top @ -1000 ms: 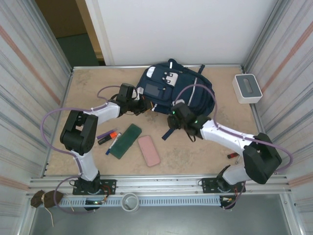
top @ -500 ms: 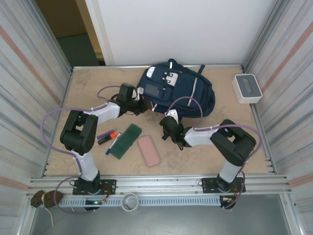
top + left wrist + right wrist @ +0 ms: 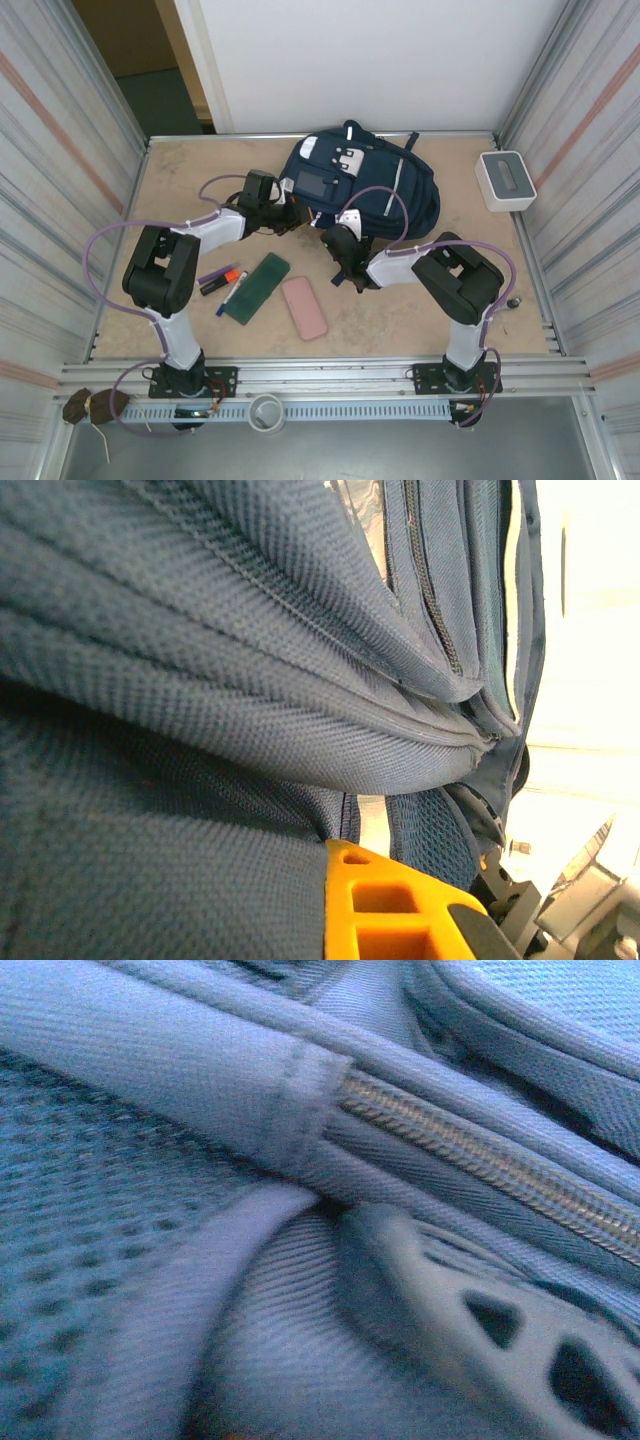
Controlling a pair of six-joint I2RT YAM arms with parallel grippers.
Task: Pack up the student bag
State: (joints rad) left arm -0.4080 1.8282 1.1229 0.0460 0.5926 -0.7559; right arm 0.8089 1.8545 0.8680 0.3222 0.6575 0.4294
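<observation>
Left gripper (image 3: 295, 216) looks clamped on the bag (image 3: 385, 185) edge, probably steadying it; right gripper (image 3: 337, 240) sits by the zipper (image 3: 480, 1155), can't tell if closed.

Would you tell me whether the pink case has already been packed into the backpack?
No, the pink case lies flat on the table, in front of the backpack and beside a green case.

The right arm (image 3: 410, 262) has folded at the elbow and swung left from the table's right side. The right gripper (image 3: 337, 240) now sits against the backpack's (image 3: 400, 195) near edge, by its zip (image 3: 480, 1155).
</observation>
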